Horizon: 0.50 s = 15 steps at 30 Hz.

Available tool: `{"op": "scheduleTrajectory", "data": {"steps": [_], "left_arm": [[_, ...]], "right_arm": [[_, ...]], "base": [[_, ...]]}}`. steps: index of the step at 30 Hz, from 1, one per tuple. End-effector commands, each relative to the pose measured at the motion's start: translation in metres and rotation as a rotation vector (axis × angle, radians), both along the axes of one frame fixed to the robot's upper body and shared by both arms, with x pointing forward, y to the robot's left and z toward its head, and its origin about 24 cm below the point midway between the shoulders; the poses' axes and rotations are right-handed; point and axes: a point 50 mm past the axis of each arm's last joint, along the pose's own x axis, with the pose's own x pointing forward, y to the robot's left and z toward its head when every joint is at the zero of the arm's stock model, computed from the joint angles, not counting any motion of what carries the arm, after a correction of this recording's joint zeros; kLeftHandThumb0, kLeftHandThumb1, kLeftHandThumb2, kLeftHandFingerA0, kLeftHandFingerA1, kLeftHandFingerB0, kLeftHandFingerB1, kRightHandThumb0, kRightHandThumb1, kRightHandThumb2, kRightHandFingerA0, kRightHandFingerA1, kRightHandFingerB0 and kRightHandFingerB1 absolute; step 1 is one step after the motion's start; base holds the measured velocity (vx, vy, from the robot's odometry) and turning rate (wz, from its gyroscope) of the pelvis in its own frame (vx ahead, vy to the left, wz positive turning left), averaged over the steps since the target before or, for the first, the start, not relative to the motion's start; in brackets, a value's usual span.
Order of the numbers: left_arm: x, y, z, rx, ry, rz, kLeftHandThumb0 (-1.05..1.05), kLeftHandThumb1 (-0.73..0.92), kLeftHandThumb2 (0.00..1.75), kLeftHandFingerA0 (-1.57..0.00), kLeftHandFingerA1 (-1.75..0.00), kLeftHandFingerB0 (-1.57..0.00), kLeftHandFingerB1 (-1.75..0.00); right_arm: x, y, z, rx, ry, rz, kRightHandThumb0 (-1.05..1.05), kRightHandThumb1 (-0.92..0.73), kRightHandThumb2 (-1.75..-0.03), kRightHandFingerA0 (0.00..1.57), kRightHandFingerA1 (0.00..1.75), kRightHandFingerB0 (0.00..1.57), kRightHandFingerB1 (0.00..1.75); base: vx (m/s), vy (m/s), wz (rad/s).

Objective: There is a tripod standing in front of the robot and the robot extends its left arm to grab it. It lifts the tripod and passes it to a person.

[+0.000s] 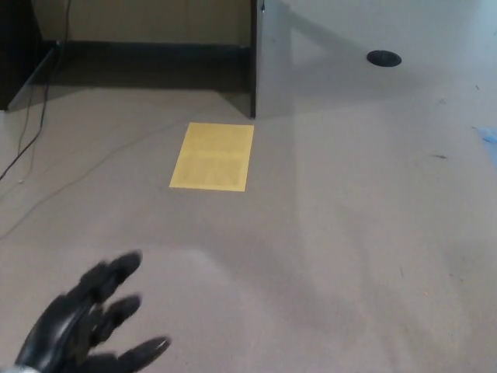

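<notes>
My left hand (85, 322) shows at the bottom left of the head view, black, its thumb and two fingers spread apart with nothing in them. It hangs over bare grey floor. No tripod is in view anywhere in the picture. My right hand does not show. No person is in view.
A yellow sheet (213, 155) lies flat on the floor ahead of me. Behind it a grey partition wall (268, 58) ends in a dark edge. A thin cable (31, 128) runs along the floor at far left. A black round floor disc (384, 57) sits far right.
</notes>
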Motion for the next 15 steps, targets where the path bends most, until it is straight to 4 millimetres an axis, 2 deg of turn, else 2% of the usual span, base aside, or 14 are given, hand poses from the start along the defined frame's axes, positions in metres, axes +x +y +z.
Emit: {"op": "scheduleTrajectory", "data": {"steps": [1,2,3,4,7,8,10,12,13,15], "left_arm": [[-0.045,0.052,-0.049,0.082,0.024,0.157,-0.59,0.38,0.66,-0.12,-0.4,-0.06,-0.27],[-0.049,0.057,-0.055,0.095,0.05,0.171,-0.59,0.39,0.66,-0.12,-0.4,-0.06,-0.28],[-0.054,0.062,-0.061,0.103,0.078,0.191,-0.3,0.23,0.82,-0.01,-0.49,0.0,-0.48],[-0.059,0.068,-0.068,0.104,0.108,0.211,-0.56,0.38,0.65,-0.1,-0.38,-0.07,-0.3],[-0.067,0.079,-0.082,0.139,0.163,0.248,-0.56,0.39,0.64,-0.12,-0.38,-0.08,-0.29],[-0.073,0.085,-0.089,0.161,0.199,0.263,-0.47,0.31,0.7,-0.07,-0.43,0.0,-0.31],[-0.08,0.09,-0.098,0.162,0.236,0.283,-0.55,0.33,0.65,-0.06,-0.39,-0.11,-0.24],[-0.085,0.094,-0.104,0.172,0.258,0.294,-0.6,0.36,0.64,-0.09,-0.38,-0.12,-0.22],[-0.087,0.096,-0.108,0.186,0.275,0.304,-0.57,0.36,0.68,-0.09,-0.41,-0.03,-0.26],[-0.094,0.098,-0.116,0.202,0.312,0.317,-0.54,0.35,0.69,-0.09,-0.42,-0.01,-0.26]], "right_arm": [[-0.022,-0.006,-0.008,-0.009,0.031,-0.032,-0.4,-0.67,-0.61,0.66,0.42,0.54,0.37],[-0.024,-0.007,-0.008,-0.014,0.035,-0.033,-0.4,-0.67,-0.61,0.68,0.43,0.53,0.38],[-0.026,-0.007,-0.01,-0.01,0.042,-0.04,-0.39,-0.67,-0.6,0.67,0.42,0.53,0.37],[-0.028,-0.007,-0.01,-0.007,0.047,-0.044,-0.39,-0.67,-0.6,0.66,0.42,0.52,0.37],[-0.03,-0.007,-0.012,-0.016,0.051,-0.042,-0.38,-0.67,-0.6,0.68,0.42,0.52,0.37],[-0.031,-0.007,-0.013,-0.021,0.056,-0.042,-0.38,-0.67,-0.6,0.69,0.42,0.52,0.37],[-0.034,-0.006,-0.014,-0.021,0.069,-0.043,-0.38,-0.68,-0.61,0.69,0.42,0.52,0.37],[-0.037,-0.005,-0.016,-0.013,0.072,-0.045,-0.39,-0.67,-0.61,0.69,0.42,0.52,0.37],[-0.038,-0.005,-0.015,-0.008,0.063,-0.042,-0.39,-0.67,-0.61,0.69,0.42,0.54,0.38],[-0.041,-0.005,-0.016,-0.01,0.071,-0.036,-0.39,-0.67,-0.61,0.67,0.42,0.53,0.37]], "base": [[0.0,0.0,0.0],[0.0,0.0,0.0],[0.0,0.0,0.0],[0.0,0.0,0.0],[0.0,0.0,0.0],[0.0,0.0,0.0],[0.0,0.0,0.0],[0.0,0.0,0.0],[0.0,0.0,0.0],[0.0,0.0,0.0]]}}
